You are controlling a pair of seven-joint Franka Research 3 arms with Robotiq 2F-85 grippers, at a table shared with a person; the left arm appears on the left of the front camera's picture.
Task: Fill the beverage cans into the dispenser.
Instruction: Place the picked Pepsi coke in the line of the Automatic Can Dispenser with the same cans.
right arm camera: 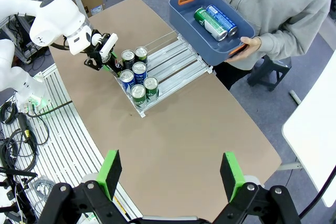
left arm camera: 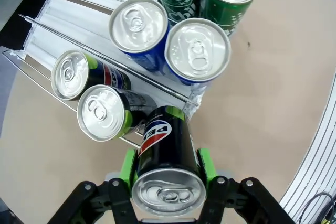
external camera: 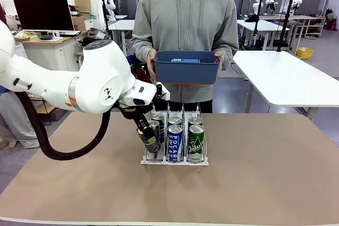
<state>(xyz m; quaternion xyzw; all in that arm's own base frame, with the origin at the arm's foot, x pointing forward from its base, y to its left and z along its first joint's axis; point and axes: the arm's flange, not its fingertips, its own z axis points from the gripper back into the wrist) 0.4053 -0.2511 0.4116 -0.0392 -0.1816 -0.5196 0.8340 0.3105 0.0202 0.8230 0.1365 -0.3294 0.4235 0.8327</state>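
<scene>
Wrist view, lower centre: left end effector (left arm camera: 167, 165) grasps black can (left arm camera: 164, 145); right end effector (right arm camera: 171, 174) released. Right wrist, upper right: two cans (right arm camera: 215, 19) in bin (right arm camera: 186, 22).

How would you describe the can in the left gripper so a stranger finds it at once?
Find the white wire rack on the table. At its near left corner the left gripper holds a black can. Unlike cans standing in the lanes, it tilts, clamped between green pads.
</scene>
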